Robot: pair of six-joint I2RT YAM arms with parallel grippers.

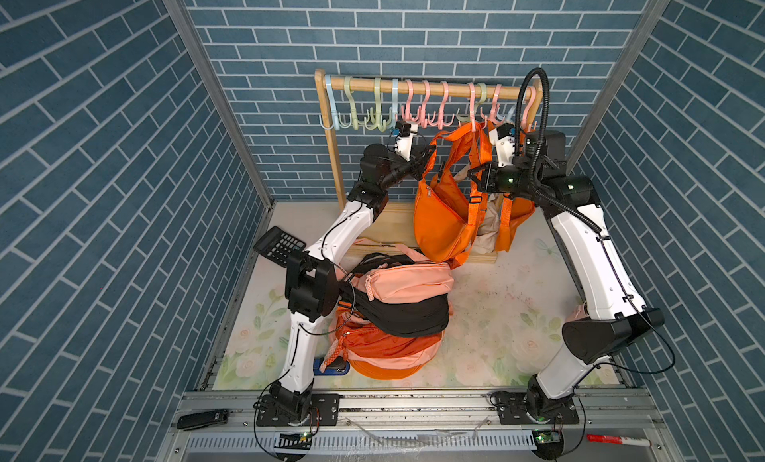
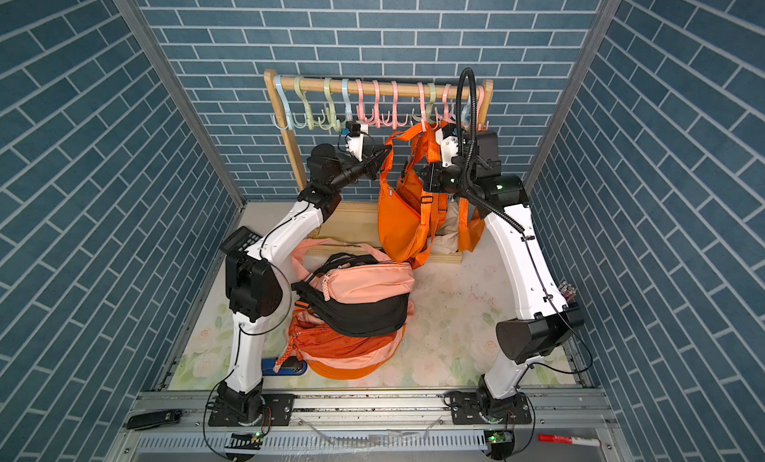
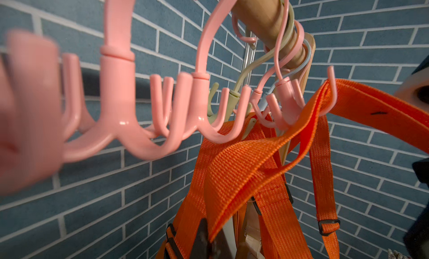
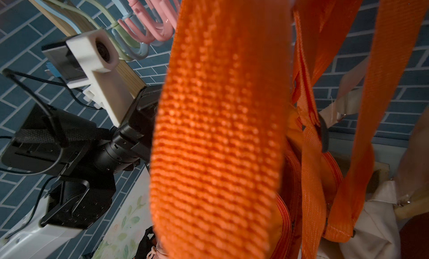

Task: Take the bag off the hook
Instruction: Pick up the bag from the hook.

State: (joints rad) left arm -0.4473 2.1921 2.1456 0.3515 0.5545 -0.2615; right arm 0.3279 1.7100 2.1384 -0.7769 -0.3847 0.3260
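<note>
An orange bag hangs by its webbing strap from a pink hook on the wooden rail. The strap lies over one prong of that hook. My left gripper is shut on the strap left of the hook, with the webbing pinched between its fingers. My right gripper is at the strap's other side, just below the hook. In the right wrist view the strap fills the picture and hides the jaws.
Several pastel hooks line the rail. A second orange bag and a cream one hang behind the right arm. Peach, black and orange bags lie piled on the floral mat. A calculator sits at left.
</note>
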